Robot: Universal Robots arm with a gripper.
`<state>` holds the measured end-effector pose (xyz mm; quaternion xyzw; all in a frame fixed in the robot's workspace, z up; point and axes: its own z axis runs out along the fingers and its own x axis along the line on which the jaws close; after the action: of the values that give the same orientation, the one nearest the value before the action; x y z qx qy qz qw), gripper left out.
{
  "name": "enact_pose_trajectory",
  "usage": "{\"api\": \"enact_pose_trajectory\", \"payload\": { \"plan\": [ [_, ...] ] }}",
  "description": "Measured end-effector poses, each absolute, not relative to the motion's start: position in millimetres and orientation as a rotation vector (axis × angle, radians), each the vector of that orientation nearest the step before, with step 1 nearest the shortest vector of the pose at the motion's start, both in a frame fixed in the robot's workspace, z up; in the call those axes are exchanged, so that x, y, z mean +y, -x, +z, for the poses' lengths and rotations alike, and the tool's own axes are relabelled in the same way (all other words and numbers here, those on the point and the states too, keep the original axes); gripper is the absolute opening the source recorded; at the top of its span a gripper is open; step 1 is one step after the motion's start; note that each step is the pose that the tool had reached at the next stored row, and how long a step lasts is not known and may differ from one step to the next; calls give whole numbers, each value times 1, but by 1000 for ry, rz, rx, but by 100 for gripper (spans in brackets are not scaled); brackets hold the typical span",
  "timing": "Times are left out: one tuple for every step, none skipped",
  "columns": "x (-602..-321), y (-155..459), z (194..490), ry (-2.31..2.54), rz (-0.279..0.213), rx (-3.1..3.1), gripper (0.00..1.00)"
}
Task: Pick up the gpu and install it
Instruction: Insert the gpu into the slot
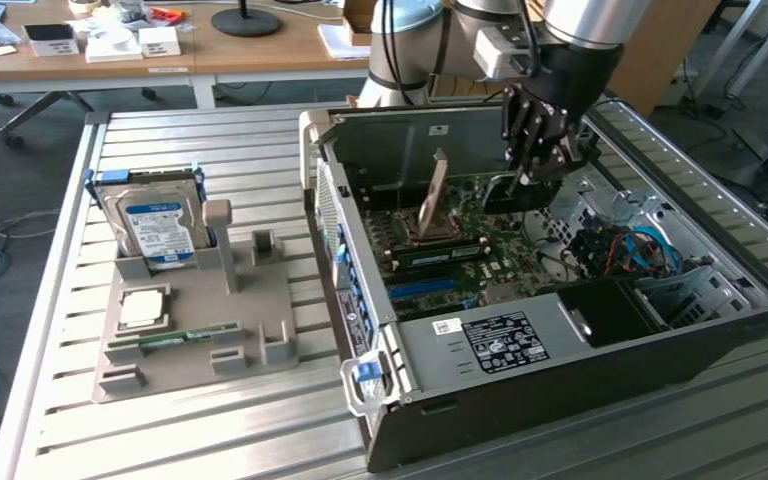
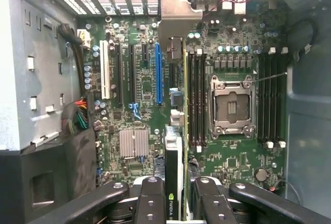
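Slatted metal table (image 1: 224,150) under it all, wooden desk (image 1: 277,55) behind, strewn with small boxes. Set on the table, a black computer case (image 1: 598,370), side panel off, motherboard (image 1: 458,245) laid bare.

Reaching down into the computer case from above, the silver arm (image 1: 584,20) with its black gripper (image 1: 538,175). Jaws drawn partway in and clamped on the gpu (image 1: 511,195), one finger on each flat face. Card held upright and edge-on inside the computer case, over the motherboard, toward the case's rear wall.

From the wrist view: two black fingers (image 2: 150,200) pinching the card near its top edge, green board edge running away down the middle, silver end bracket (image 2: 176,12) right at the rear slot openings of the computer case. Placed between the blue expansion slot (image 2: 158,74) and the black memory slots (image 2: 195,100), with the open CPU socket (image 2: 231,105) beyond those. Seated in a slot or just above the board: cannot tell.

Also inside the computer case: finned heatsink (image 2: 134,144), grey power supply (image 1: 498,340) with a printed label near the front, blue cables (image 1: 644,245) beside it.

Outside the computer case, on the exterior view's left: grey holder tray (image 1: 244,330) flat on the table, well apart from the gripper. In the tray, a hard drive (image 1: 157,225) with blue label standing upright, a square processor chip (image 1: 141,308) lying flat, a narrow green memory stick (image 1: 171,340) lying in a groove.
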<state>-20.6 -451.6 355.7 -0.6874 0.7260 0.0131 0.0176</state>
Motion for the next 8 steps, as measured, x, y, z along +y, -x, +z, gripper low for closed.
{"api": "enact_pose_trajectory", "payload": {
  "plan": [
    [-452, 21, 354, 2136, 41, 2256, 27],
    [-452, 22, 353, 2136, 41, 2256, 27],
    [-452, 22, 352, 2136, 41, 2256, 27],
    [-452, 23, 351, 2136, 41, 2256, 27],
    [-452, 23, 350, 2136, 41, 2256, 27],
    [-452, 24, 348, 2136, 41, 2256, 27],
    [-452, 24, 347, 2136, 41, 2256, 27],
    [-452, 25, 346, 2136, 41, 2256, 27]
  ]
}}
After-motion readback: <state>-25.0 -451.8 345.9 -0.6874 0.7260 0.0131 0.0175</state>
